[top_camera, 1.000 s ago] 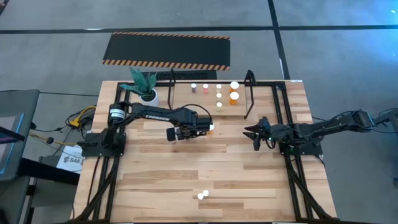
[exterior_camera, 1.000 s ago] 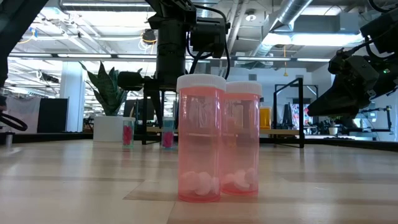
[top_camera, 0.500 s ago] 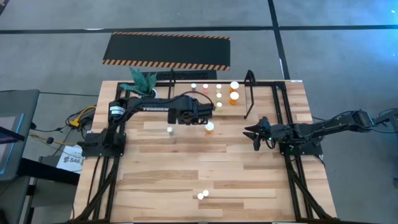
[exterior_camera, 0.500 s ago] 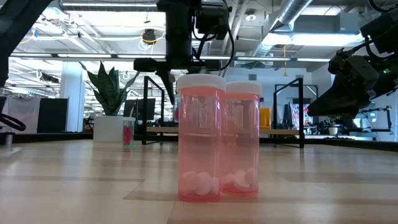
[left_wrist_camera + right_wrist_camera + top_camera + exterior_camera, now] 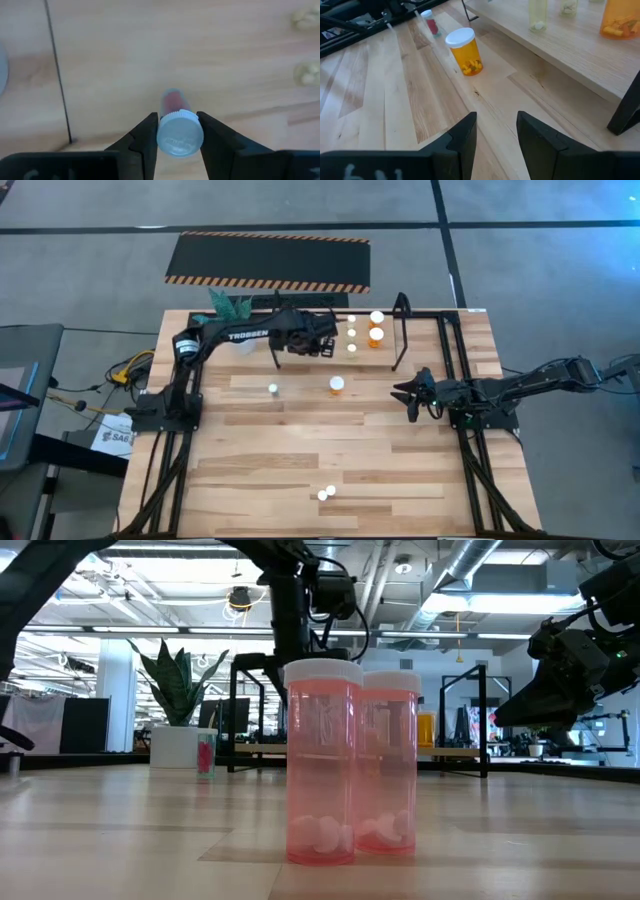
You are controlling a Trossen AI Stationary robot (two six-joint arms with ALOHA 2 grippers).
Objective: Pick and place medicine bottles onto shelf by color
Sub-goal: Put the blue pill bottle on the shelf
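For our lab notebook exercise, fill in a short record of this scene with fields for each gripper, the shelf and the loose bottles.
left gripper: above the shelf, shut on a small red bottle
right gripper: waiting at the table's right, holding nothing
shelf contents: several small bottles and larger orange ones
loose on table: orange bottle, small bottle, pink pair at the near edge

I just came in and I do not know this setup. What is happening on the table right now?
The left gripper holds a small pink bottle by its white cap, over the shelf at the back of the table. The right gripper waits near the right side, holding nothing. An orange bottle, a small bottle and two pink bottles stand on the table.
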